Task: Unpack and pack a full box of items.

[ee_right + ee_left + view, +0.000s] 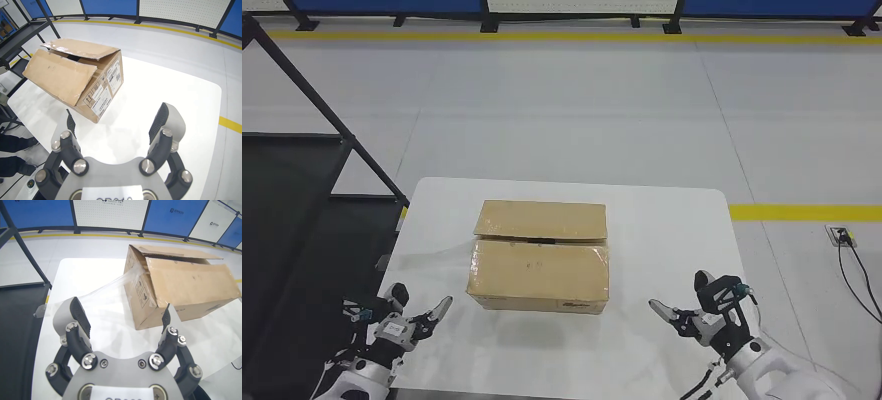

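Brown box (540, 256) mid-frame on white worktop (662, 220), flaps loose. Left pincer (420, 300) lower left, right pincer (682, 295) lower right — both wide apart, clear of box.

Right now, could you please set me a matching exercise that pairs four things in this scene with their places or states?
Things:
1. cardboard box
2. clear tape strip
3. left gripper
4. right gripper

States:
A. jaws open, facing the box's white-labelled end
B. stretched from the box's end toward the edge of the table
C. top flaps unsealed, a dark gap between them
D. jaws open, facing the box's end that trails tape

Pairs: 1-C; 2-B; 3-D; 4-A.
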You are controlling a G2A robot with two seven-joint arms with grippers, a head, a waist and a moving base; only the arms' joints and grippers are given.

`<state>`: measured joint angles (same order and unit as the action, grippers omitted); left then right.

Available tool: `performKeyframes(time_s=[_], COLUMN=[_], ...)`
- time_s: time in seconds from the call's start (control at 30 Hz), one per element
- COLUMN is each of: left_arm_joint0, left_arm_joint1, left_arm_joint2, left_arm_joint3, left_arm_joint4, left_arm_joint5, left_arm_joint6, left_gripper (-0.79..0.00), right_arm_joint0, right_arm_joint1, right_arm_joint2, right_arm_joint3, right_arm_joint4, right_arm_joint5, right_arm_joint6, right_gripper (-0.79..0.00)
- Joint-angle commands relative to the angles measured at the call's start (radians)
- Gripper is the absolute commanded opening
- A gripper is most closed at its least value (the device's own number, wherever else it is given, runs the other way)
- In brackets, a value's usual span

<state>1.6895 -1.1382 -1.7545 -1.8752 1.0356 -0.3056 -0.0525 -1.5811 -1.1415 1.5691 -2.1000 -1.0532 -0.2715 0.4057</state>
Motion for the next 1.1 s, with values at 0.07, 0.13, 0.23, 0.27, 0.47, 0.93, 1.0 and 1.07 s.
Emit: performKeyframes(time_s=[0.07,0.13,0.23,0.27,0.47,0.93,1.0,1.07], left_arm_joint0=[0.0,0.0,-0.01,-0.021,-0.127,-0.28,-0.28,-0.276], left_arm_joint1=[0.0,0.0,-0.002,-0.003,-0.002,0.005,0.006,0.006], left_arm_joint2=[0.0,0.0,0.012,0.033,0.039,-0.016,-0.018,-0.013], left_arm_joint3=[0.0,0.0,-0.001,0.0,0.03,0.168,0.171,0.17], left_arm_joint4=[-0.001,-0.001,0.009,0.013,-0.09,-0.37,-0.354,-0.335], left_arm_joint5=[-0.001,-0.001,0.018,0.022,0.02,-0.004,-0.008,-0.004], left_arm_joint6=[0.0,0.0,0.003,-0.007,-0.097,-0.267,-0.26,-0.246], left_gripper=[0.0,0.0,0.0,0.0,0.0,0.0,0.0,0.0], right_arm_joint0=[0.0,0.0,0.0,0.017,0.203,0.627,0.656,0.679], right_arm_joint1=[0.0,0.0,-0.002,-0.003,-0.01,-0.026,-0.027,-0.029], right_arm_joint2=[0.0,0.0,-0.017,-0.025,-0.129,-0.263,-0.277,-0.294], right_arm_joint3=[0.0,0.0,0.023,0.044,0.161,0.599,0.638,0.667], right_arm_joint4=[0.0,0.0,0.068,0.099,0.224,0.864,0.902,0.919], right_arm_joint5=[0.0,0.0,-0.019,-0.032,-0.082,-0.192,-0.203,-0.204], right_arm_joint6=[0.0,0.0,-0.011,-0.008,0.083,0.498,0.52,0.523], right_gripper=[0.0,0.0,0.0,0.0,0.0,0.0,0.0,0.0])
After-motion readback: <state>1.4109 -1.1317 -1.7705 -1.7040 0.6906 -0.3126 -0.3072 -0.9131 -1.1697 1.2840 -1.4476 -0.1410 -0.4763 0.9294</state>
